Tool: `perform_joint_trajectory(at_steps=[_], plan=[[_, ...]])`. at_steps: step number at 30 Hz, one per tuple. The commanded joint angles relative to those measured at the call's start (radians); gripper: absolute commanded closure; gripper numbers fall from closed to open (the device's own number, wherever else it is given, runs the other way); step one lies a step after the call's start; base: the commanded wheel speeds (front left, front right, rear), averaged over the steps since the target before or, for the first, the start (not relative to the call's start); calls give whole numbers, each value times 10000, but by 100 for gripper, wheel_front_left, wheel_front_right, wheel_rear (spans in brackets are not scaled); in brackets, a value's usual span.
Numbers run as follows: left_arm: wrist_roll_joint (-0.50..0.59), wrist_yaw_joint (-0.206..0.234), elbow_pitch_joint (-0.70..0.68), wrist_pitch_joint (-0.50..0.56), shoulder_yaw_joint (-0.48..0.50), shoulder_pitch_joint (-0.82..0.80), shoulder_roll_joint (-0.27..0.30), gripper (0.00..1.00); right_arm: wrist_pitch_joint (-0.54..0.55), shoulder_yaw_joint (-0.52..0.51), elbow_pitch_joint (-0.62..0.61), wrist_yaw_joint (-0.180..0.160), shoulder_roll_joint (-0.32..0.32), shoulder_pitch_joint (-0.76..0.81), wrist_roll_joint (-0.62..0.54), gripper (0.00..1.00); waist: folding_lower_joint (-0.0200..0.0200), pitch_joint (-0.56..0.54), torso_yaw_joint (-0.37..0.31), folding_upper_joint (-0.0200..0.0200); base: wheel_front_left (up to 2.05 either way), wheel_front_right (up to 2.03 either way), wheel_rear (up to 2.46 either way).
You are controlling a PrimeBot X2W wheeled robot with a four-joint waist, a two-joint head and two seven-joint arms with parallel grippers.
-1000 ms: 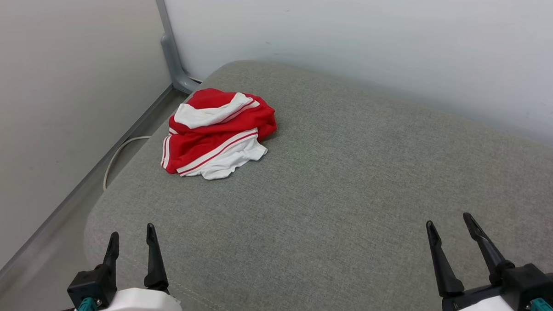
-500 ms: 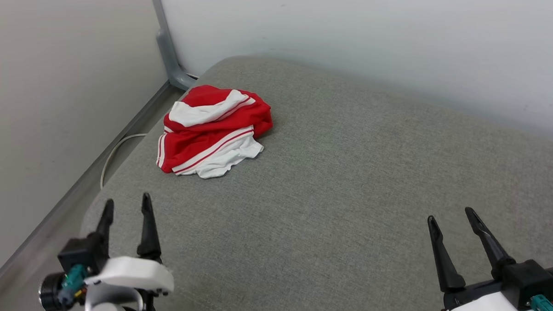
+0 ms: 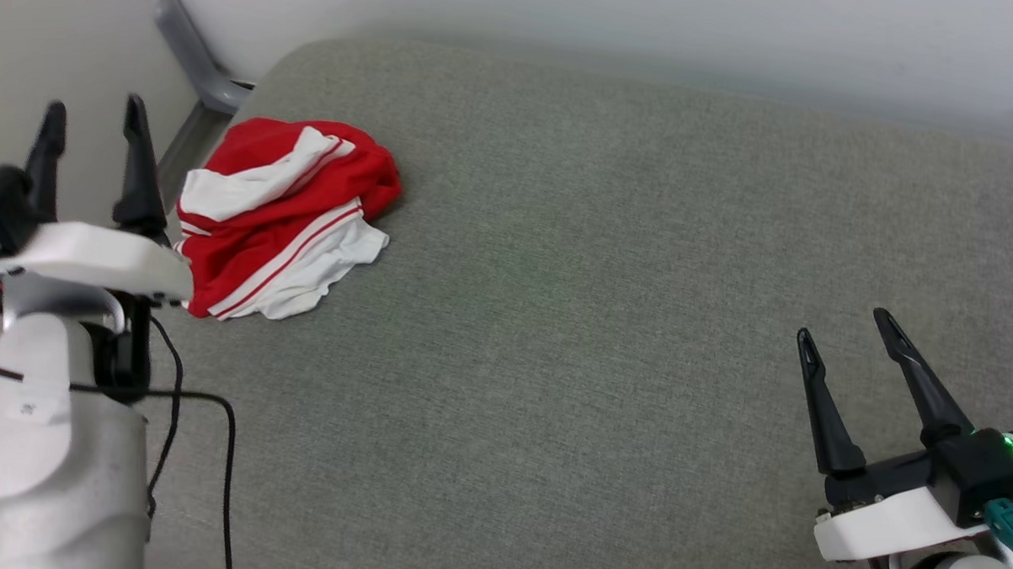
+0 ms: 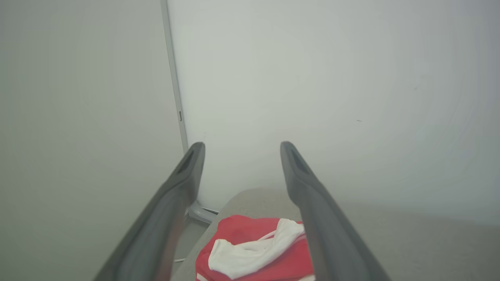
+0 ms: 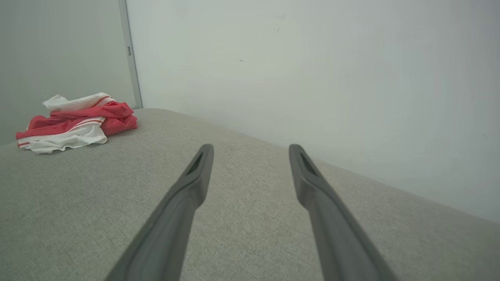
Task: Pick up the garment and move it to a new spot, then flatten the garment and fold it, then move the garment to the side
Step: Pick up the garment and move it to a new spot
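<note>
Grey cushion [image 3: 609, 315] — one crumpled garment [image 3: 281, 212], two empty hands spread.

Support: grey woven-fabric cushion [image 3: 609, 315], broad, flat top, rounded corners & edges. One item on it: garment [image 3: 278, 210], red w/ white sleeve pieces & red-white striped trim, crumpled in a loose heap, layers overlapping, lettering not visible. Position in head view: approx 10 o'clock, nr cushion's far corner, close to its 9 o'clock edge.
</note>
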Motion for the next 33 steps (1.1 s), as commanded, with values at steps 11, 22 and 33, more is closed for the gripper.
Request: perform_joint_trajectory(at_steps=[11,22,33], plan=[[-1963,-42,1186,2573,-2717,-2588,1993,0,-25,-113,-536,-7,-107,-633,-411,0,-2,1489,-1176,0,0,0,0],[-4397,-45,2092,7024,-4464,-3145,3249,0,-25,-298,-761,-7,-285,-814,-469,0,-2,2198,-1737,0,0,0,0],[-5564,-45,3269,9363,-5265,-3110,3269,0,-25,-355,-946,-7,-454,-1154,-543,0,-2,3224,-2058,0,0,0,0]])
